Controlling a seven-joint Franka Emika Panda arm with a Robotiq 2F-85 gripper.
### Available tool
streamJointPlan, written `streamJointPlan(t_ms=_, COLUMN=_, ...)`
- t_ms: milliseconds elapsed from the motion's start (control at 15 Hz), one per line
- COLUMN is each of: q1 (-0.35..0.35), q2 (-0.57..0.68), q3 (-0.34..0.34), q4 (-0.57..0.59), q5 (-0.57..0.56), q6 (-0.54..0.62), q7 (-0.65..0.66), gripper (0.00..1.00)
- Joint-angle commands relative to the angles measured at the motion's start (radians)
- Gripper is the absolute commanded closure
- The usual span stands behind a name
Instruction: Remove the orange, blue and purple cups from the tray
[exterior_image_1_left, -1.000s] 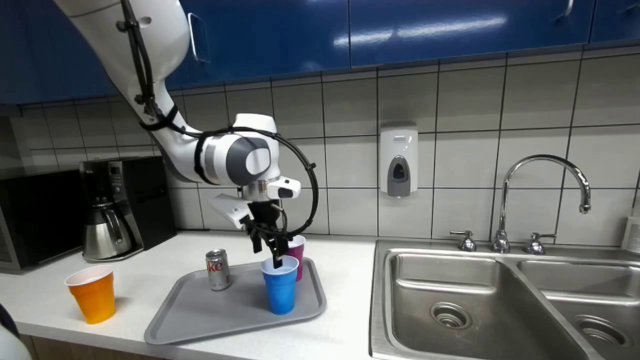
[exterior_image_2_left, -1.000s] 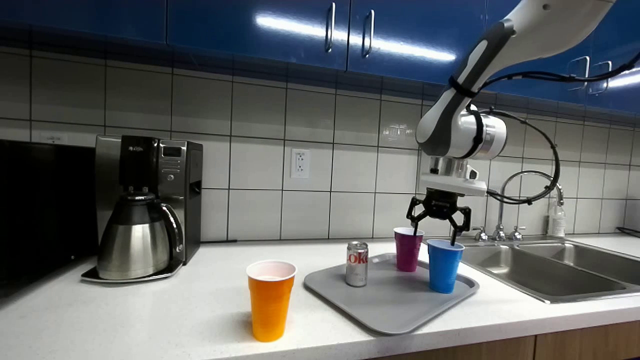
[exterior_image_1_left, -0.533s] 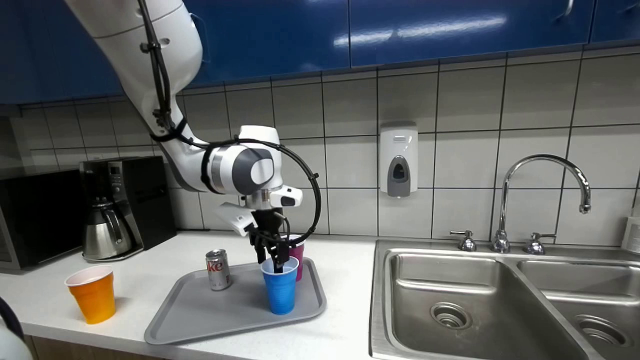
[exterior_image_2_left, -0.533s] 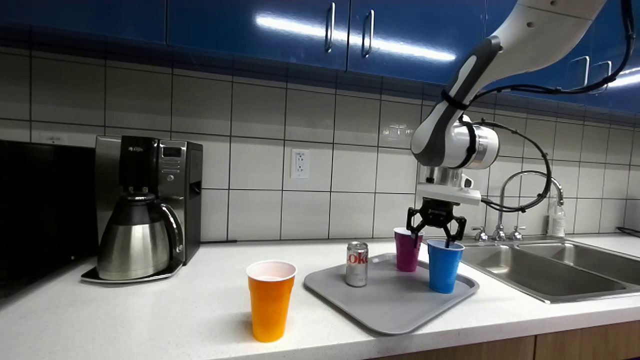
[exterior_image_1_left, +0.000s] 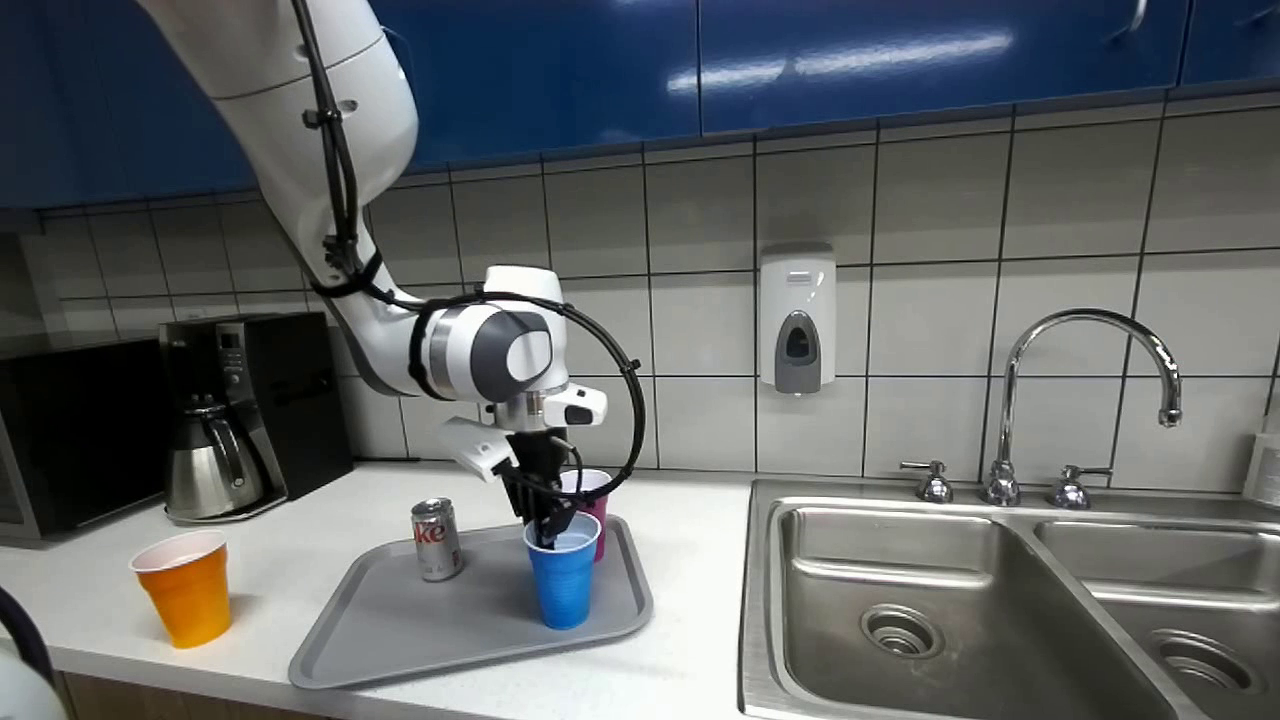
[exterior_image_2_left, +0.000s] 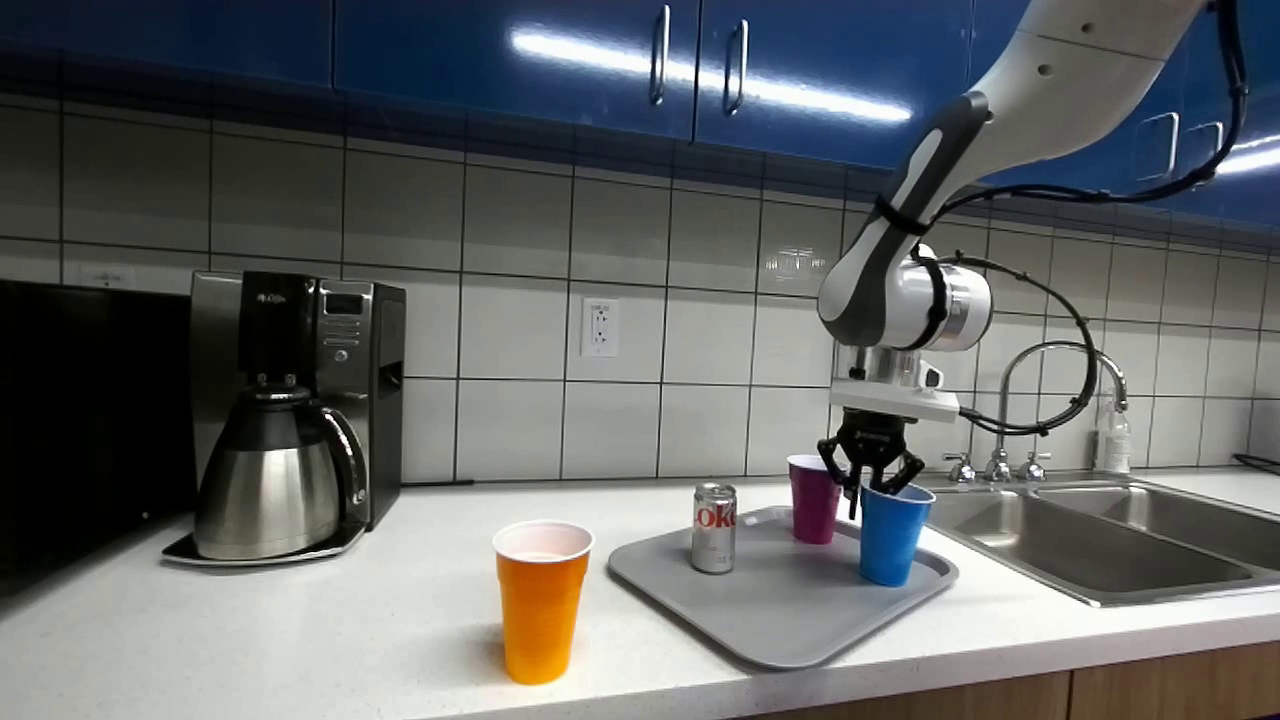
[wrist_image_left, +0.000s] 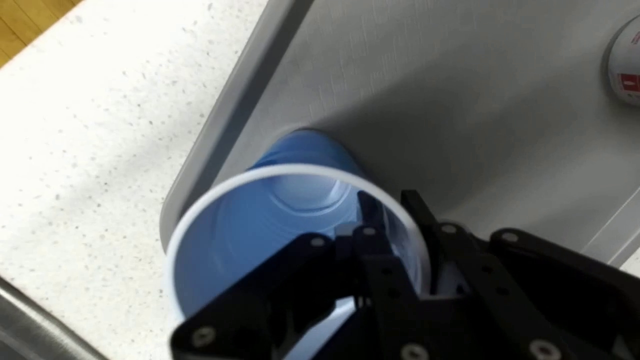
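The blue cup (exterior_image_2_left: 890, 545) stands near a corner of the grey tray (exterior_image_2_left: 740, 615). My gripper (wrist_image_left: 387, 194) straddles its white rim: in the wrist view one finger is inside the cup and the other outside. A narrow gap still shows between the inner finger and the cup wall, so the jaws are partly open. The outer finger lies close against the rim; whether it touches, I cannot tell. Behind stands the purple cup (exterior_image_2_left: 815, 510) on the tray, partly hidden by the blue cup and gripper in an exterior view. Off the tray, the orange cup (exterior_image_1_left: 185, 595) rests upright on the counter.
A silver soda can (exterior_image_2_left: 713, 530) sits on the tray between the orange and purple cups. Beside the tray lies the steel sink (exterior_image_1_left: 890, 580). A coffee maker (exterior_image_2_left: 280, 450) stands toward the wall. Blue cabinets (exterior_image_1_left: 540, 70) hang above the arm.
My gripper has come down to the blue cup and its fingers have drawn much closer together around the rim. The blue cup has shifted very slightly. The other cups and the can are unmoved.
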Motion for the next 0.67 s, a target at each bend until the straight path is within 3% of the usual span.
streamJointPlan(t_ms=0, q1=0.007, q2=-0.003, q3=-0.018, q4=0.013, q5=-0.027, q6=-0.003, q7=-0.006, gripper=1.0)
streamJointPlan(t_ms=600, q1=0.005, q2=-0.081, q3=-0.027, q4=-0.011, q5=-0.047, q6=0.004, q7=0.004, gripper=0.99)
